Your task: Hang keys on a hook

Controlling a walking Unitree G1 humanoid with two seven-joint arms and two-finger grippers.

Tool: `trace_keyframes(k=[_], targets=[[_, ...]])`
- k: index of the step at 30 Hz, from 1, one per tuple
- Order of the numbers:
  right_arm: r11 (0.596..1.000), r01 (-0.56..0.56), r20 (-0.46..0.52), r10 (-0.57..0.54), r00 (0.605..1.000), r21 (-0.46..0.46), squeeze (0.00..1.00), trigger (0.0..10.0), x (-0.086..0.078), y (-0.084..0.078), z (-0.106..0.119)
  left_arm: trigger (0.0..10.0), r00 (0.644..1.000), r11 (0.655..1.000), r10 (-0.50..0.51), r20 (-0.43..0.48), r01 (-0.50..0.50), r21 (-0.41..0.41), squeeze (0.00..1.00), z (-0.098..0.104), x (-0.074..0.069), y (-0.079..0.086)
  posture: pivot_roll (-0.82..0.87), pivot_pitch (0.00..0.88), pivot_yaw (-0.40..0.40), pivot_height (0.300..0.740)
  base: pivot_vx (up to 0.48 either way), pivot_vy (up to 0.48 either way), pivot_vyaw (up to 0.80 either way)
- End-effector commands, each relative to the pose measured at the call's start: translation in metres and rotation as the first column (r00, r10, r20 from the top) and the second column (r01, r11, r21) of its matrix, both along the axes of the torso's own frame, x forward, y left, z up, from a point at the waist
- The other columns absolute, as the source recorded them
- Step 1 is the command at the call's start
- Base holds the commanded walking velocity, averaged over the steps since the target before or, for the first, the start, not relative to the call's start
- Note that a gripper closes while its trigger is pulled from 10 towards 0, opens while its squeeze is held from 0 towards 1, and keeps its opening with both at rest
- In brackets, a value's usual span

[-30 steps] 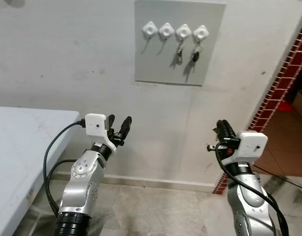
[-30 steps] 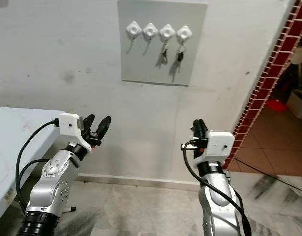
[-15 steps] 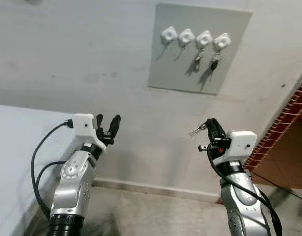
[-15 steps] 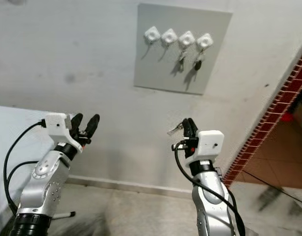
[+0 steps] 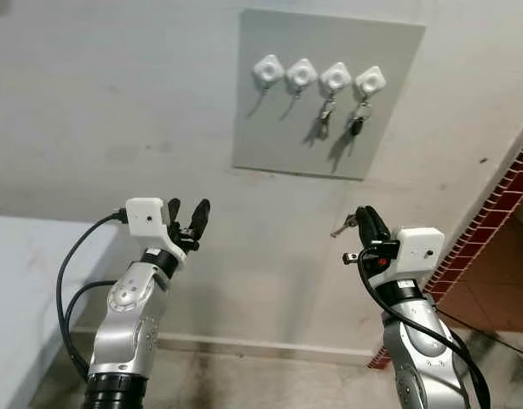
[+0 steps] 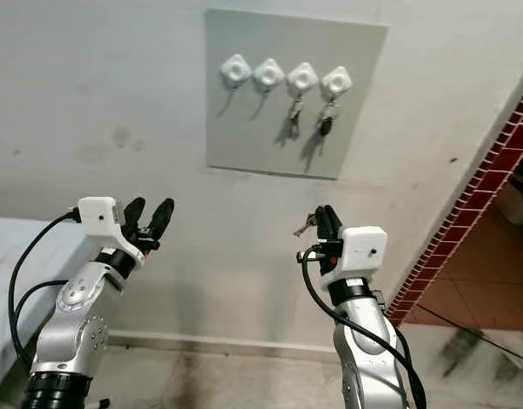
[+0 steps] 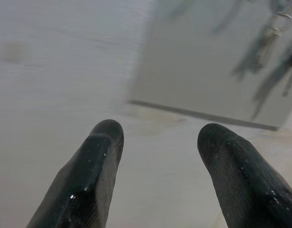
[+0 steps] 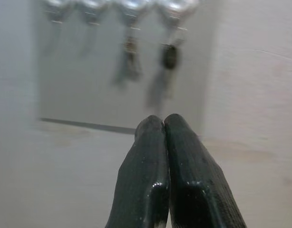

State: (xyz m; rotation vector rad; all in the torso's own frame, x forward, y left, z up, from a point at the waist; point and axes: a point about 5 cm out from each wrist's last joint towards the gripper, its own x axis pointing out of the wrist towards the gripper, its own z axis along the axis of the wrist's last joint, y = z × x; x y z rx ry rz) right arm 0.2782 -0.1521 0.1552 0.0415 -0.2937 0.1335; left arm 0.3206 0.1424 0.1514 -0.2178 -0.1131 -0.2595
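- Left eye view: the right gripper (image 5: 364, 218) is raised before the wall (image 5: 117, 102), below and slightly right of the grey board (image 5: 270, 111). Its fingers are pressed together, clenched on a key (image 5: 344, 226) that juts out from them toward the left gripper (image 5: 188, 215). That one is held up at about the same height, fingers spread and holding nothing, below and left of the board. Above both, four white hooks (image 5: 268, 68) sit in a row across the board's top; the two nearer the right gripper's side carry hanging keys (image 5: 324, 117), the other two are bare. A pale table (image 5: 23, 281) edge lies beyond the left gripper, a red brick strip (image 5: 491, 221) beyond the right one.
- Right eye view: the same layout; the held key (image 6: 306, 225) sticks out just beside the right gripper's fingertips (image 6: 327, 215), well below the board.
- Left wrist view: the two black fingers (image 7: 91, 175) stand apart with bare wall between them; the board's lower edge lies ahead, blurred.
- Right wrist view: the fingers (image 8: 150, 175) are closed flat against each other; ahead of them the blurred board (image 8: 79, 80) shows two dark hung keys (image 8: 169, 56).
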Motion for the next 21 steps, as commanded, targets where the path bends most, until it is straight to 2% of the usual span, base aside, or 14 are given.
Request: trace_keyframes(k=[1,12,17,21], targets=[[1.000,0.026,0.024,-0.026,0.999,0.005,0.00,10.0,-0.0003,-0.0081,0.0068,10.0,1.000,1.000,-0.020,-0.003,0.020,-0.002,0.00,0.0012,-0.0001,-0.0068,-0.04,0.000,-0.051,0.740,0.382,0.000,0.00],[1.000,0.021,0.021,-0.021,1.000,0.003,0.00,10.0,-0.0003,-0.0076,0.0067,10.0,1.000,1.000,-0.018,0.000,0.018,-0.007,0.00,0.0020,-0.0004,-0.0072,-0.04,0.000,-0.053,0.740,0.377,0.000,0.00],[1.000,0.008,0.018,-0.008,1.000,0.000,0.00,10.0,0.0005,-0.0067,0.0070,10.0,1.000,1.000,-0.013,0.008,0.013,-0.020,0.00,0.0037,-0.0007,-0.0082,-0.04,0.000,-0.052,0.740,0.000,0.000,0.00],[0.999,-0.046,0.010,0.046,0.999,-0.017,0.00,10.0,0.0033,-0.0027,0.0084,10.0,0.999,1.000,-0.019,0.027,0.020,-0.022,0.00,0.0090,0.0005,-0.0097,-0.04,0.000,-0.050,0.740,0.000,0.000,0.00]])
